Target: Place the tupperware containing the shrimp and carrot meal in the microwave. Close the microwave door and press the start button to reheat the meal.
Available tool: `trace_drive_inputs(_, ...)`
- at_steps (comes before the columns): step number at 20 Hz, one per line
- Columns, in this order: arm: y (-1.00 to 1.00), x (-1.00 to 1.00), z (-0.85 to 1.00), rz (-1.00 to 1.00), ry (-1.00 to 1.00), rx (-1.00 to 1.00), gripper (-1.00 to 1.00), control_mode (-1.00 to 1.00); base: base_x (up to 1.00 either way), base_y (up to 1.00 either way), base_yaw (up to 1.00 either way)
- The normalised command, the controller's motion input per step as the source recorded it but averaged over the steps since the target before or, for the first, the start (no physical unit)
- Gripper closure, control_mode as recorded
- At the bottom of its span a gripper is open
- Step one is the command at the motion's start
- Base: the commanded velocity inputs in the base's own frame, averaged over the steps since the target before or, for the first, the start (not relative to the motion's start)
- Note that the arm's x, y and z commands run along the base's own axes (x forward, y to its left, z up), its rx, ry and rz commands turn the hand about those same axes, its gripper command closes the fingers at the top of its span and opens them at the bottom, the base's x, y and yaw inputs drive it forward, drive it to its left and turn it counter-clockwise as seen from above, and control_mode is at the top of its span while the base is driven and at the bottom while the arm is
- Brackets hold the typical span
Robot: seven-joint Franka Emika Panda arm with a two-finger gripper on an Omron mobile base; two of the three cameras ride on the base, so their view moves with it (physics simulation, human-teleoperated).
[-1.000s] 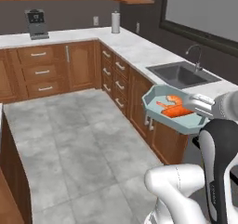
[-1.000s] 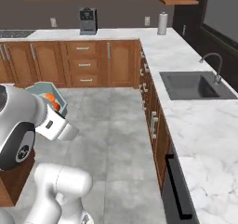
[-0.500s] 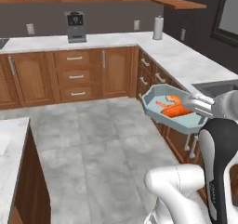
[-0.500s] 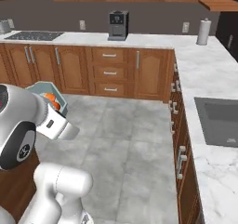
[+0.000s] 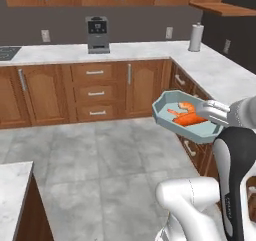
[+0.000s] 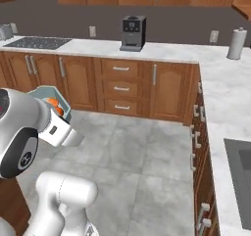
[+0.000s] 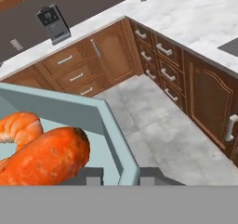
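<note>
My gripper (image 5: 214,113) is shut on the near rim of the tupperware (image 5: 186,118), a pale blue-grey tray held level in the air above the floor beside the right-hand cabinets. In it lie a curled shrimp (image 5: 185,106) and an orange carrot chunk (image 5: 188,119). The hand view shows the tray's wall (image 7: 109,121) pinched at my gripper (image 7: 122,175), with the shrimp (image 7: 17,125) and carrot (image 7: 46,156) close by. From the right base view the tupperware (image 6: 48,94) peeks out behind my arm. The microwave and its door are out of view.
An L-shaped marble counter (image 5: 145,50) over wooden cabinets runs along the back and right. On it stand a coffee machine (image 5: 97,34) and a paper towel roll (image 5: 195,37). A cooktop (image 6: 34,42) lies far left, a sink (image 6: 241,174) at right. An island corner (image 5: 12,185) is near left.
The whole picture has slid rightward across the frames, so the base has turned left. The tupperware stays in my grip at the same spot relative to the arm.
</note>
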Motion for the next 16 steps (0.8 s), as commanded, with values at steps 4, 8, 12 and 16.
trace_drive_inputs(4,0.00,0.00,0.00,0.00,0.00,0.00,1.00,1.00,1.00,0.18,0.16)
trace_drive_inputs(8,0.00,0.00,0.00,0.00,0.00,0.00,1.00,1.00,1.00,0.18,0.18)
trace_drive_inputs(12,0.00,0.00,0.00,0.00,0.00,0.00,1.00,1.00,1.00,0.16,0.37)
trace_drive_inputs(16,0.00,0.00,0.00,0.00,0.00,0.00,1.00,1.00,1.00,0.00,0.59)
